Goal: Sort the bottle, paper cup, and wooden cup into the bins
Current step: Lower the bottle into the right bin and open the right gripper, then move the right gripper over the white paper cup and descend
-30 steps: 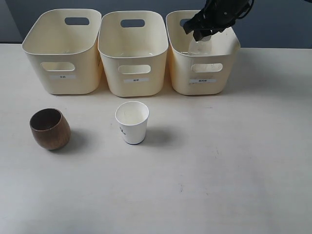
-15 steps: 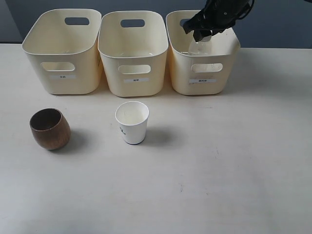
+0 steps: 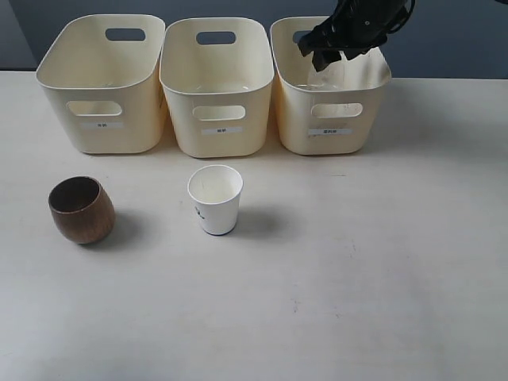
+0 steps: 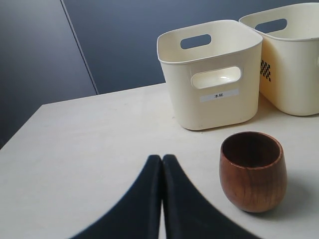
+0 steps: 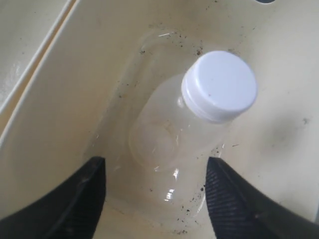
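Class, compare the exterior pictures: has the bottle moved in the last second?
Yes. The bottle has dropped from the right gripper, sinking into the right-hand bin but still faintly visible in the exterior view.

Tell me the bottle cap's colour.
White. The cap on the clear bottle shows best in the right wrist view, inside the bin.

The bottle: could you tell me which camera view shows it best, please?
The right wrist view: the bottle fills part of it, white cap clear, standing inside the right bin between the open right gripper fingers. The exterior view shows only a faint glimpse; the left wrist view shows none.
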